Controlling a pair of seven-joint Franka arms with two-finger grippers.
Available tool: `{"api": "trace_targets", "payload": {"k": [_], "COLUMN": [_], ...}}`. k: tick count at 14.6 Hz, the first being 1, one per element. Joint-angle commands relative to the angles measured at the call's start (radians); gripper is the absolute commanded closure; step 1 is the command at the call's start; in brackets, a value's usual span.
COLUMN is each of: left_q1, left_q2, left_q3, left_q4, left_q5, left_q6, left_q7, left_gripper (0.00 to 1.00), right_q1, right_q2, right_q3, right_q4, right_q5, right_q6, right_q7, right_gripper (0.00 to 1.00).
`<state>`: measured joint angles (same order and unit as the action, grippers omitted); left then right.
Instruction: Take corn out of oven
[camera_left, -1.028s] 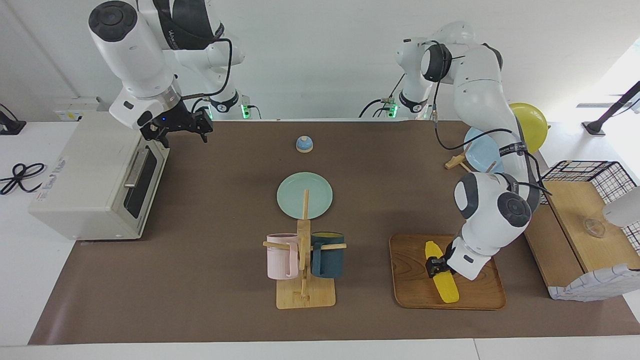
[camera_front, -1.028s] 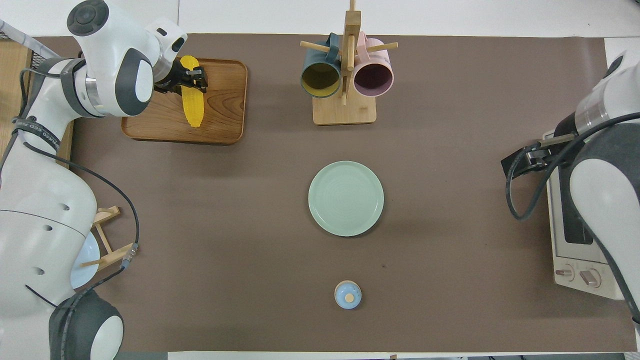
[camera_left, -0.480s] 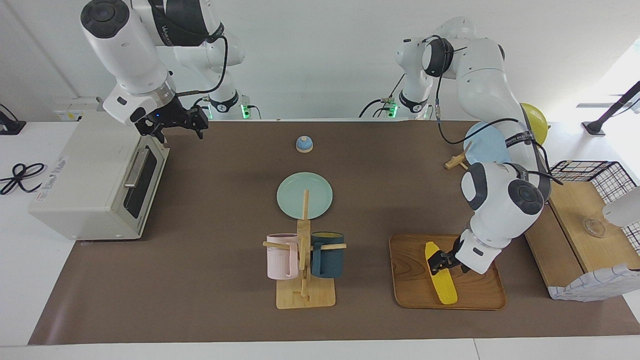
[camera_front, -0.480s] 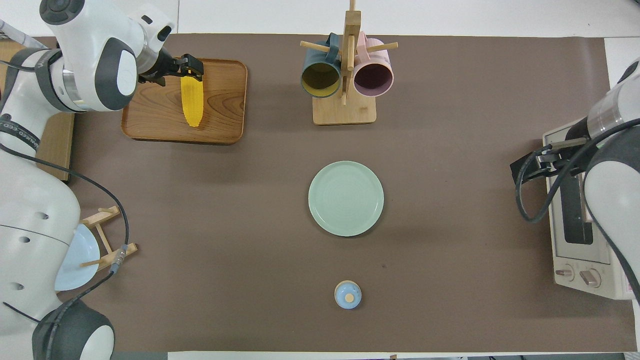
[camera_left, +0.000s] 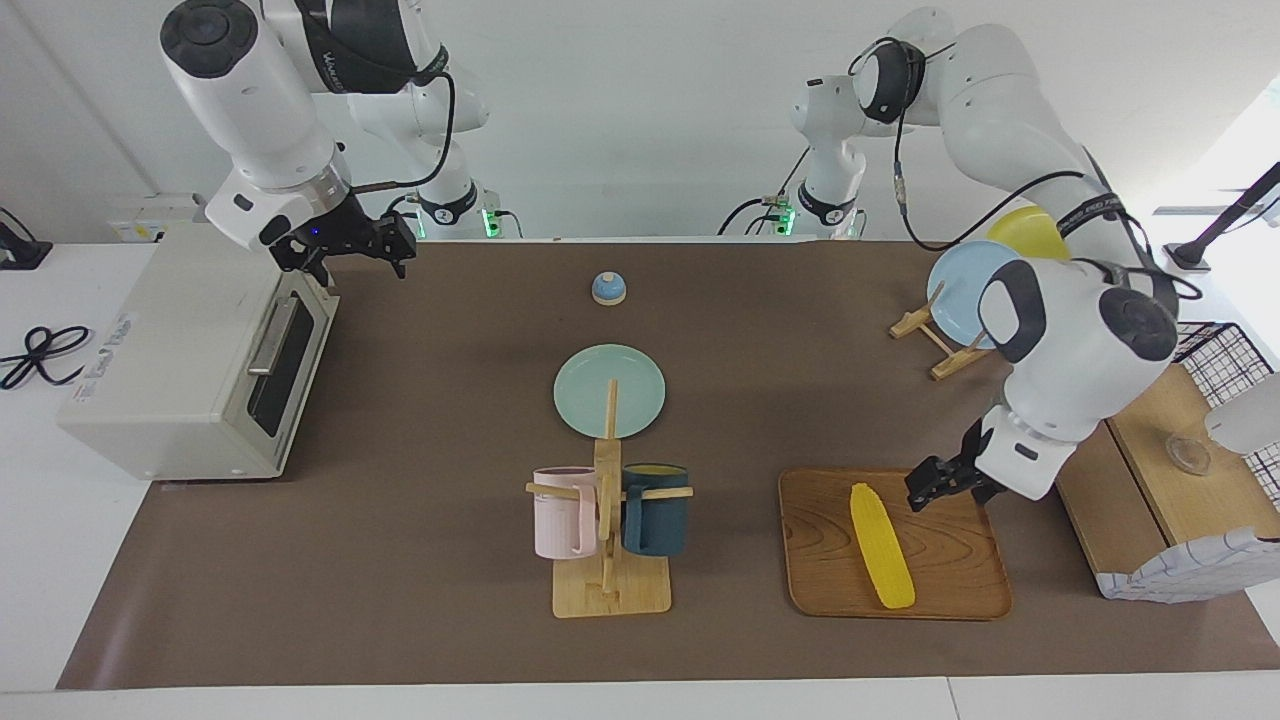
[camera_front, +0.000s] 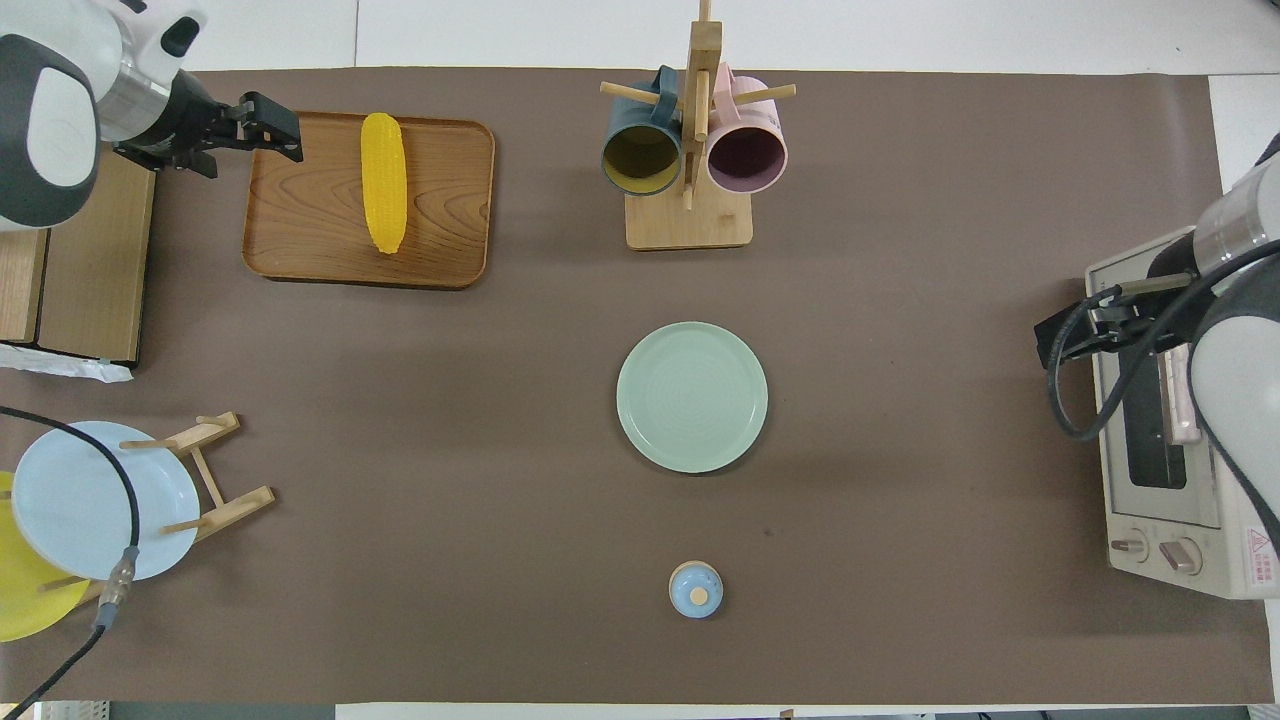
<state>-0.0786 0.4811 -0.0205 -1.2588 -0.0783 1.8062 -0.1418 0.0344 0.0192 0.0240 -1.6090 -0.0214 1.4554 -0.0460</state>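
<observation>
Corn (camera_left: 881, 545): laid on the wooden tray (camera_left: 820, 580), out of the oven (camera_left: 180, 360).
Feel: likely light, hard, bumpy; best held mid-cob.
Left gripper (camera_left: 925, 487): empty, over tray edge; fingers fully open.
Right gripper (camera_left: 385, 240): kept waiting above oven door; fully open.

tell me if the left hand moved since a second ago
Yes. The left hand left the ridged yellow corn cob and now hangs over the brown wooden tray's edge, toward the left arm's end.
</observation>
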Motion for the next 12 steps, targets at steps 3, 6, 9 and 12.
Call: {"api": "trace_targets", "payload": {"k": [3, 6, 9, 12], "left_q1": [0.008, 0.008, 0.002, -0.007], "left_q2": [-0.195, -0.300, -0.464, -0.518], "left_q3": [0.014, 0.016, 0.014, 0.008], "left_q4": [-0.123, -0.175, -0.362, -0.442], "left_q5": [0.020, 0.022, 0.041, 0.042], "left_q6": [-0.183, -0.281, -0.281, -0.263], "left_q7": [0.005, 0.005, 0.002, 0.001], "left_gripper": [0.00, 0.00, 0.00, 0.00], "right_q1": [-0.019, -0.022, -0.022, -0.028], "right_q2": [-0.030, -0.030, -0.028, -0.025], "right_q3": [0.007, 0.008, 0.013, 0.010], "right_q4": [-0.025, -0.023, -0.025, -0.026], "right_q5": [0.020, 0.026, 0.012, 0.014], "right_q6": [0.011, 0.010, 0.063, 0.121], "right_q7": [0.011, 0.011, 0.011, 0.014], "right_gripper": [0.00, 0.00, 0.00, 0.00]}}
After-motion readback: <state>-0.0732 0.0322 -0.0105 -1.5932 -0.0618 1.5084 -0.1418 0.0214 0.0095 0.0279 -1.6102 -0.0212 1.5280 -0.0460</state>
